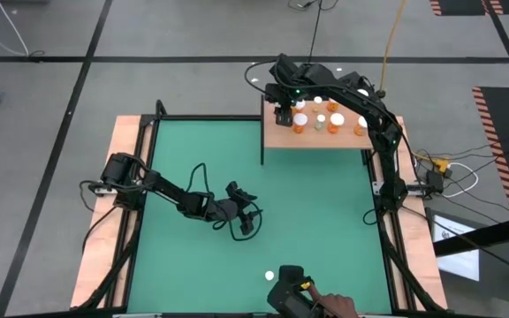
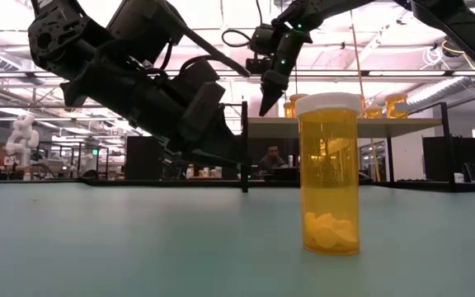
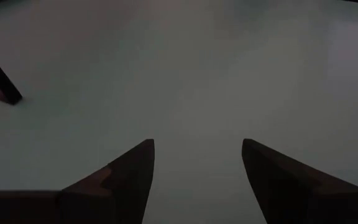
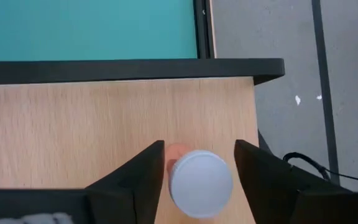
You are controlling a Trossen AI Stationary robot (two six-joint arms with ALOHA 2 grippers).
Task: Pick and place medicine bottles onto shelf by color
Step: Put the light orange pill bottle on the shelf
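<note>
Right wrist view, my right gripper (image 4: 199, 165) spread around a white-capped orange bottle (image 4: 201, 183) on the shelf (image 4: 73, 124), left gripper (image 3: 197, 163) spread over the green mat (image 3: 185, 74).

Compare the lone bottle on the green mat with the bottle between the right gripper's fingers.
The lone bottle stands on the green mat near its front edge; the bottle at the right gripper stands on the shelf. The lone bottle has no gripper near it; the shelf bottle sits between the right gripper's open fingers. Both have white caps.
</note>
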